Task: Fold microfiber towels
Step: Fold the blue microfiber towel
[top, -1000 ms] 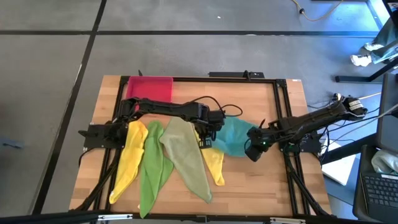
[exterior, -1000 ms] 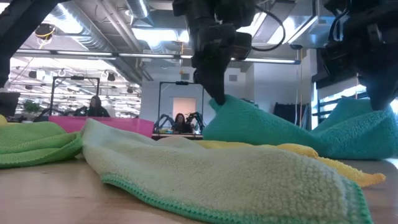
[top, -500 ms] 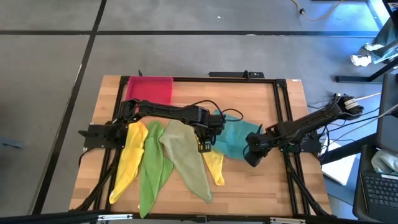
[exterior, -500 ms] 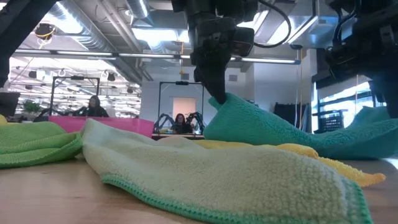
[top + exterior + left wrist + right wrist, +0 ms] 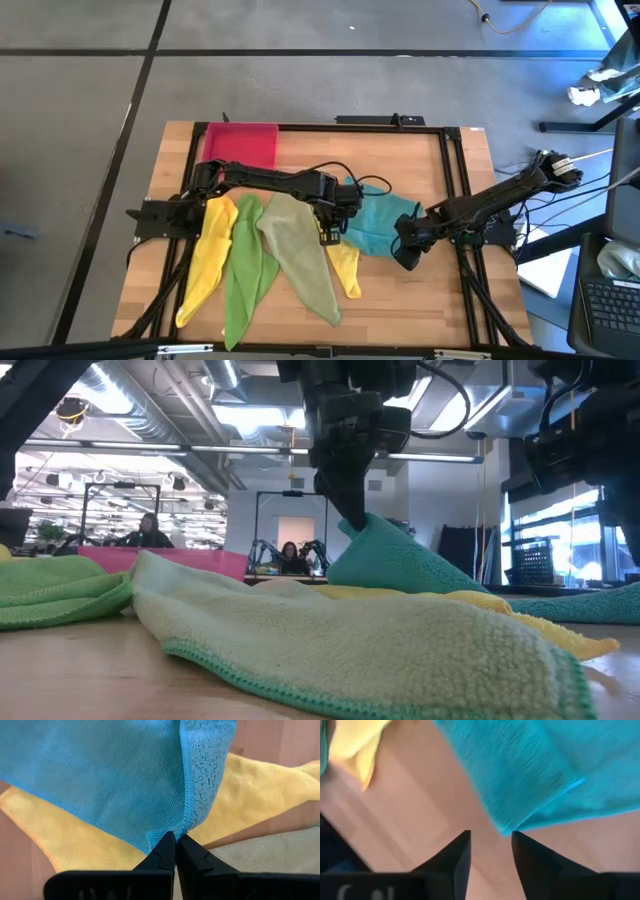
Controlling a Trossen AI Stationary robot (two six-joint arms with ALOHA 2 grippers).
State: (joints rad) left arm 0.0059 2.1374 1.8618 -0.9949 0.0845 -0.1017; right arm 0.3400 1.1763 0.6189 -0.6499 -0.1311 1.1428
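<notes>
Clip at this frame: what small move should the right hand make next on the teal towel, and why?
Probably ease forward and close on the corner of the soft teal microfiber towel. The right hand is open with that corner just ahead of its fingers, not between them, while the left hand is shut on the towel's opposite edge, lifting it. Both corners seem needed to spread or fold it.

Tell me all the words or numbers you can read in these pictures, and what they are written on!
There are none to read.
The soft teal microfiber towel, pinched by the left hand, has no label showing.
The flat pink-red rectangular tray is plain.
The light wooden table has no writing.
Anything in the room behind is too small to read.
</notes>
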